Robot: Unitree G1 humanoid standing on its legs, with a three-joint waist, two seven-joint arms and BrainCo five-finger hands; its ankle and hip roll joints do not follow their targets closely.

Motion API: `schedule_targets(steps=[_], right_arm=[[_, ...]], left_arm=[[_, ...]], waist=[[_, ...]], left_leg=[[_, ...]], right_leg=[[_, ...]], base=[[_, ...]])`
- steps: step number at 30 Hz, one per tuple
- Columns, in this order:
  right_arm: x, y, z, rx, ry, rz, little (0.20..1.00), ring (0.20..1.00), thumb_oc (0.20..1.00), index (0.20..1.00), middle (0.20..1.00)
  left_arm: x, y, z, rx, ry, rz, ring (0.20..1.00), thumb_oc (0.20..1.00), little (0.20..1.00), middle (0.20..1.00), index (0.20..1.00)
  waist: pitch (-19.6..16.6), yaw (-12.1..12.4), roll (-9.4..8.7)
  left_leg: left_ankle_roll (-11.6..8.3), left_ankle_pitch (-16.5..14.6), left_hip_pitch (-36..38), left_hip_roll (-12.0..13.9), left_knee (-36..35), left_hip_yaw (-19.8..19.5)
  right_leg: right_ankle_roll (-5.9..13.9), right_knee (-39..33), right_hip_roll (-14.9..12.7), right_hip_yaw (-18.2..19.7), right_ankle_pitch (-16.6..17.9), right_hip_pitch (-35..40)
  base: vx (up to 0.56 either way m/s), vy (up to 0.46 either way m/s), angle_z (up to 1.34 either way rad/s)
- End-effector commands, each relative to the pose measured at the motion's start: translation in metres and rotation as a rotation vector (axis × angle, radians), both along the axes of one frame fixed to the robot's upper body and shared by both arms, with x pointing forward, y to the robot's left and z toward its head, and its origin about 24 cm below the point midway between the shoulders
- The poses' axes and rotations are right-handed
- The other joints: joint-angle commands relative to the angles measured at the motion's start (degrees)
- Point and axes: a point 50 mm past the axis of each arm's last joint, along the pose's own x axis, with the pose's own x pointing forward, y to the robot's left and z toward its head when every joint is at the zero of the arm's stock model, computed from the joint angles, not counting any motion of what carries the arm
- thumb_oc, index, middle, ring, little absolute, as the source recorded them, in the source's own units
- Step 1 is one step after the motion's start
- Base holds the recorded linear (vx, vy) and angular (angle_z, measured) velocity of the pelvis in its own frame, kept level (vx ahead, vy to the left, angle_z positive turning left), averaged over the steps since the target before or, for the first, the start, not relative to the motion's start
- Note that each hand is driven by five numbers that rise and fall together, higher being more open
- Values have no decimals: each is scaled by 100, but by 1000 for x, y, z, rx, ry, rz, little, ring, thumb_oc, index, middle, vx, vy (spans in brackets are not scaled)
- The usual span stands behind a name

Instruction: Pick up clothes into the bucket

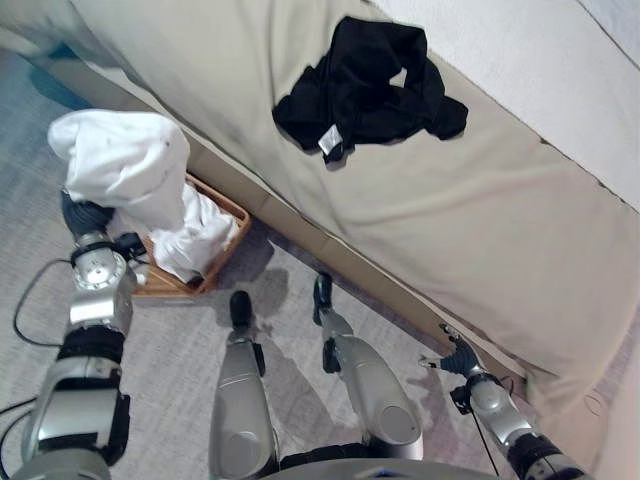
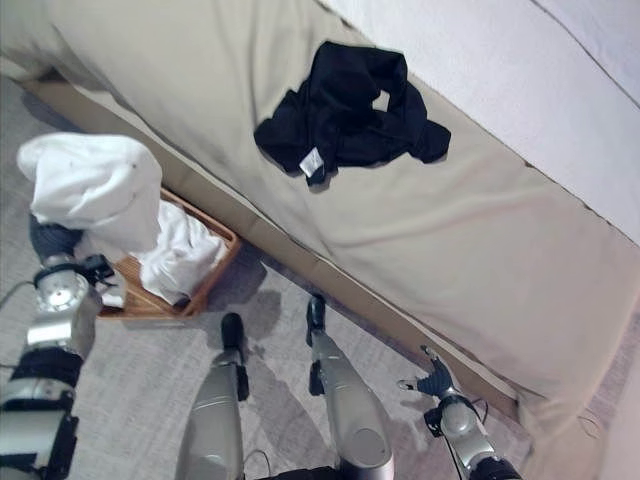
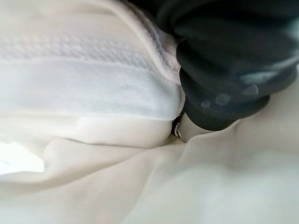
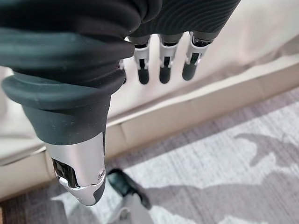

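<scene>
A: Fingers (image 4: 163, 70) of the right hand (image 4: 140, 28) hang straight and loose, holding nothing, silver with dark tips, low beside the bed's edge.

B: And the left hand (image 1: 85, 215)?

A: Its fingers are buried under the crumpled white cotton garment (image 1: 130, 165), so I cannot tell whether they are clamped or apart. In the left wrist view a ribbed white band of that cloth lies right against the hand's dark cover.

B: Where does the garment sit?

A: Bunched over the left hand, above the shallow brown wicker basket (image 1: 222, 205) on the floor, with one end trailing down into it. More white cloth (image 1: 195, 240) lies heaped inside the basket.

B: Any other clothing?

A: A black crumpled garment (image 1: 365, 85) with a small white label lies on the bed, well apart from the basket.

B: The surroundings?

A: A bed with a smooth beige cover (image 1: 480, 220) runs diagonally; its tan base panel (image 1: 350, 265) borders a grey short-pile carpet floor (image 1: 180, 340). The basket stands just beside that base. A white textured blanket lies flat on the far part of the bed.
</scene>
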Motion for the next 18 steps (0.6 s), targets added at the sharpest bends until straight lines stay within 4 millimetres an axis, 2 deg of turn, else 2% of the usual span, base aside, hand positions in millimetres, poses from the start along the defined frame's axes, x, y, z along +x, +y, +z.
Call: schedule_targets(steps=[1,2,3,5,11,13,18], right_arm=[[12,6,13,24,-98,24,1000,1000,1000,1000,1000],[15,8,16,33,-117,19,1000,1000,1000,1000,1000],[20,11,21,57,-154,10,1000,1000,1000,1000,1000],[21,11,22,65,-166,-1,1000,1000,1000,1000,1000],[23,15,25,71,-182,4,1000,1000,1000,1000,1000],[27,17,29,77,-204,12,1000,1000,1000,1000,1000],[41,21,49,96,-307,26,1000,1000,1000,1000,1000]], left_arm=[[-4,20,43,167,-59,81,796,796,796,796,796],[-1,22,48,184,-46,102,1000,1000,1000,1000,1000],[5,23,54,189,-18,121,1000,1000,1000,1000,1000],[7,25,55,209,21,134,1000,1000,1000,1000,1000],[7,35,33,166,183,209,1000,1000,1000,1000,1000],[4,40,22,143,231,229,1000,1000,1000,1000,1000],[-5,48,11,113,271,278,1000,1000,1000,1000,1000]], waist=[[70,-80,-434],[106,-110,-488],[112,-184,-576],[112,-206,-599],[112,-221,-596],[112,-198,-590],[112,-163,-578]], left_leg=[[279,-211,-264,-217,604,-138],[276,-246,-451,-190,746,-171],[274,-293,-698,-172,882,-193],[272,-333,-884,-173,1000,-241],[291,-365,-1160,-208,1090,-336],[301,-374,-1183,-230,1091,-355],[310,-369,-1190,-252,1047,-365]], right_leg=[[482,385,-305,19,-218,89],[484,377,-294,6,-188,-24],[503,311,-266,0,-124,-173],[511,268,-247,-21,-111,-274],[503,216,-242,-83,-136,-422],[497,217,-246,-107,-148,-437],[493,223,-250,-147,-167,-452]], base=[[-51,-14,-8],[-39,-20,-6],[-29,-14,-6],[14,-4,3],[36,-2,4],[22,-2,7],[13,-7,6]])
